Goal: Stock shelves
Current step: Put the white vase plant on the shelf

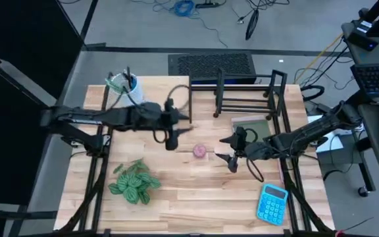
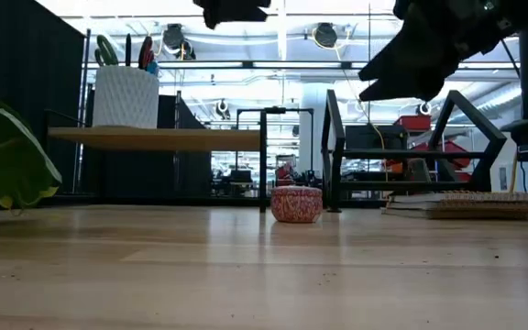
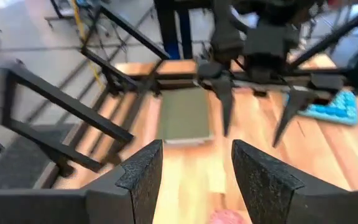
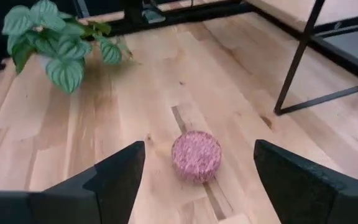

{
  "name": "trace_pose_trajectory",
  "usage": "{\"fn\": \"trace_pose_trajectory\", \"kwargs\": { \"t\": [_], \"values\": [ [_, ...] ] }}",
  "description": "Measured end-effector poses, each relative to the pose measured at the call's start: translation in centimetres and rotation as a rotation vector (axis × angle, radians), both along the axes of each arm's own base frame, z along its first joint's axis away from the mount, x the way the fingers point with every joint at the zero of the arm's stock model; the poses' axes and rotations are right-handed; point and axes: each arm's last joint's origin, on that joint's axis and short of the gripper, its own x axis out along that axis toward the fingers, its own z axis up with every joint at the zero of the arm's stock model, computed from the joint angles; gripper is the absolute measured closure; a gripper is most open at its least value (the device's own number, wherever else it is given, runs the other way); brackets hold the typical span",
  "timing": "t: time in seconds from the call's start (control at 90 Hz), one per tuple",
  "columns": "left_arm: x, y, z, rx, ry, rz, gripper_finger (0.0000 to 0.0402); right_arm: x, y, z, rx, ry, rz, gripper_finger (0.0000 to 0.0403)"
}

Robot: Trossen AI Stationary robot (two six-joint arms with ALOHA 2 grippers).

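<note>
Along the far edge of the bench (image 1: 196, 197) stand the two shelves, side by side. On the left, the pale-wood riser shelf (image 1: 151, 92) runs its long axis left to right along that edge; its flat top carries a white cup of pens (image 1: 120, 92) at its left end. To its right, the black wire rack (image 1: 249, 92) also lies with its long axis left to right, its upright dividers rising from a low frame and its open face toward the near side of the bench.

Between the two arms, near the middle of the bench, a small round pink tin (image 1: 201, 151) sits alone, touching neither gripper. The left gripper (image 1: 171, 139) hangs above the bench just left of the tin, fingers (image 3: 143, 177) apart and holding nothing. The right gripper (image 1: 232, 155) hovers just right of the tin, facing it, fingers (image 4: 120, 171) spread wide and empty.

Beside the right arm a green notebook (image 1: 253, 127) lies flat just in front of the rack. A blue calculator (image 1: 272, 203) rests near the front right corner, and a leafy green plant (image 1: 134, 181) lies toward the front left.
</note>
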Motion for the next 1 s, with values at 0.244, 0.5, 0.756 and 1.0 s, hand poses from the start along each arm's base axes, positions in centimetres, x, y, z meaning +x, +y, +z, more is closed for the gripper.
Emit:
{"fn": "trace_pose_trajectory", "kwargs": {
  "t": [0.244, 0.5, 0.756, 1.0],
  "values": [
    [1.2, -2.4, -2.6, -0.044, 0.124, -0.052, 0.0223, -0.1, 0.4, -0.1, 0.003, 0.006, 0.018, 0.0126],
    [1.4, -3.9, -3.5, -0.087, 0.174, -0.064, 0.0223, -0.2, 0.5, -0.1, 0.026, 0.002, 0.013, 0.0126],
    [1.0, -5.2, -3.3, -0.1, 0.175, -0.099, 0.0223, -0.2, 0.6, -0.3, 0.087, 0.018, 0.028, 0.0126],
    [-0.2, -8.5, -3.4, -0.079, 0.221, -0.21, 0.0223, -0.4, 1.1, -0.3, 0.115, 0.018, 0.04, 0.0126]
  ]
}}
